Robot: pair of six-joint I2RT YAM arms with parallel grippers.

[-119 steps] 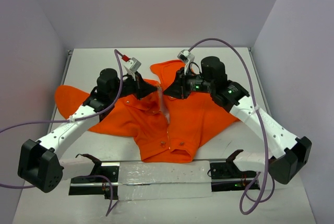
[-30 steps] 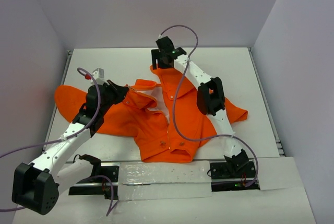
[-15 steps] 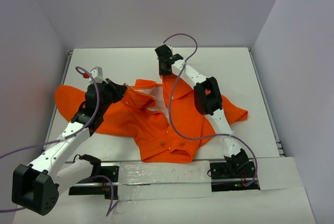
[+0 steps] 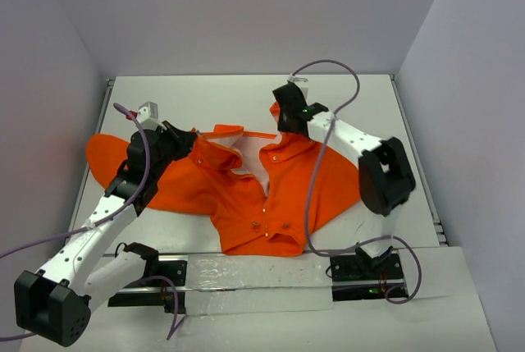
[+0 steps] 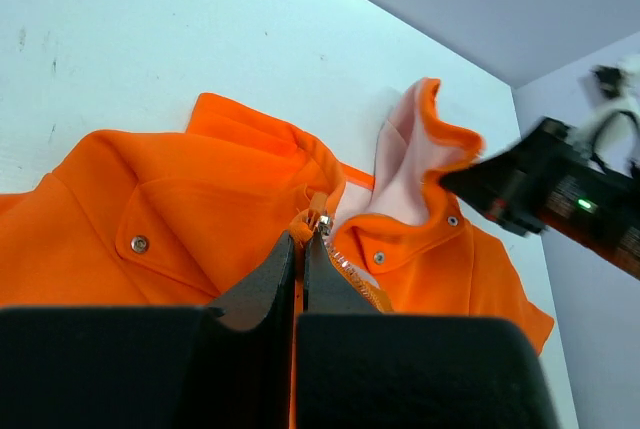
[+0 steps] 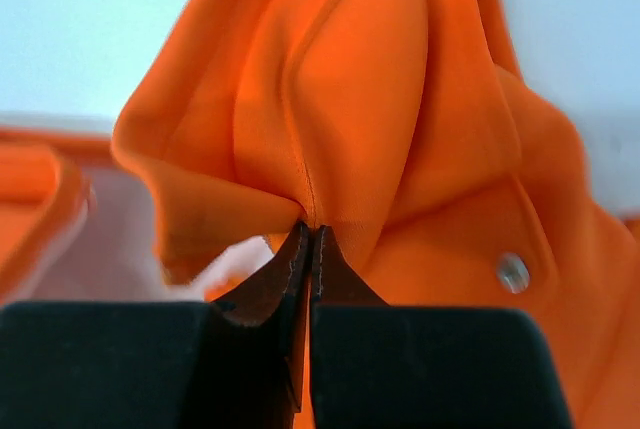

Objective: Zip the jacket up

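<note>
My left gripper (image 5: 300, 241) is pinched shut on the front edge of the jacket (image 4: 246, 204), right beside the zipper pull (image 5: 318, 217). My right gripper (image 6: 306, 234) is clamped tight on a fold of its orange cloth. The jacket lies front-up mid-table (image 4: 164, 98), collar toward the near edge. I judge the front unzipped and the pale-lined hem end open, so the pull has yet to travel up

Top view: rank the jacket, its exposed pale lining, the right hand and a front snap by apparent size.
1. jacket
2. pale lining and right hand: look about alike, and the hand sits nearer the camera, so I won't rank them
3. snap, a tiny dot
</note>
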